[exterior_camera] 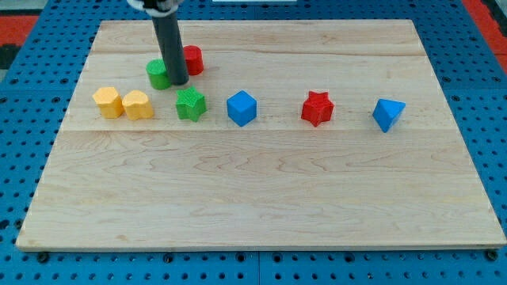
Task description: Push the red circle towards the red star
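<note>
Yellow comes first on the view's left: two yellow blocks (108, 101) (138, 104) stand touching each other, their shapes hard to make out. Next is the green circle (158, 74), and my tip (177, 82) stands between it and the red circle (192, 60), close to both. I have no pincer, only a rod, so nothing opens or closes. Just below the tip is the green star (190, 104), then the blue cube (242, 108). The red star (317, 108) is well apart, to the right and lower. Last is the blue block (387, 114), perhaps a triangle.

To do the step well, I think the tip should get behind the red circle on its upper-left side. Then the push goes right and slightly down. The path should pass above the blue cube without touching it. A centred contact will keep the circle from slipping sideways.
</note>
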You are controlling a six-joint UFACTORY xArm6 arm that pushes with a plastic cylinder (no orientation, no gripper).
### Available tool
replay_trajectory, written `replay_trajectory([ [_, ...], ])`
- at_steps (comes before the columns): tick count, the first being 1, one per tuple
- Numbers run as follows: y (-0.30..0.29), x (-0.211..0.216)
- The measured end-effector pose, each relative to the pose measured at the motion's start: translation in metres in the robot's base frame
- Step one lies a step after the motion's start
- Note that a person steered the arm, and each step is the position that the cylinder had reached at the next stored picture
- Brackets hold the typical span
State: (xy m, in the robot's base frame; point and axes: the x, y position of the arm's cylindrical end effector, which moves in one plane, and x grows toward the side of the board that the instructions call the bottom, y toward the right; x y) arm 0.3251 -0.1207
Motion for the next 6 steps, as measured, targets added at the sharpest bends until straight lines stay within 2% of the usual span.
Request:
replay_trajectory([
  [1,0.011,-0.027],
  [2,-0.04,-0.033],
  [3,0.0,-0.07],
  [4,0.099,-0.061],
  [5,0.135,-0.022],
  [6,0.145,-0.057],
])
